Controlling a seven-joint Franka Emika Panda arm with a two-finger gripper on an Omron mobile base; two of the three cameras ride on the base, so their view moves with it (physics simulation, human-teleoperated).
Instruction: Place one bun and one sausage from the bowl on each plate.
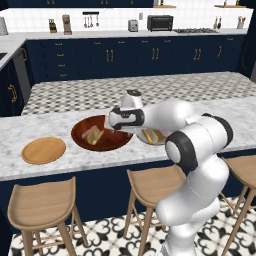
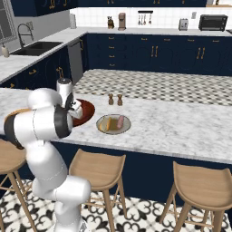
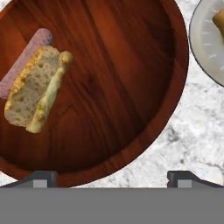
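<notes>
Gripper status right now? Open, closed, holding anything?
Gripper: open, holding nothing, above the near rim of the bowl; bun and sausage lie untouched inside.

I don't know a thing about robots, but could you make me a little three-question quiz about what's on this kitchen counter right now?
1. True or false: the wooden plate already has food on it.
2. What lies in the bowl? A) one bun and one sausage B) two buns C) nothing
3. Fill in: the grey-rimmed plate holds one bun and one ____.

Key
1. False. It is bare.
2. A. A bun lies against a sausage at one side of the bowl, and the tool hovers open above the bowl's rim.
3. Sausage. The pink sausage on the plate lies beside the yellow bun there.
</notes>
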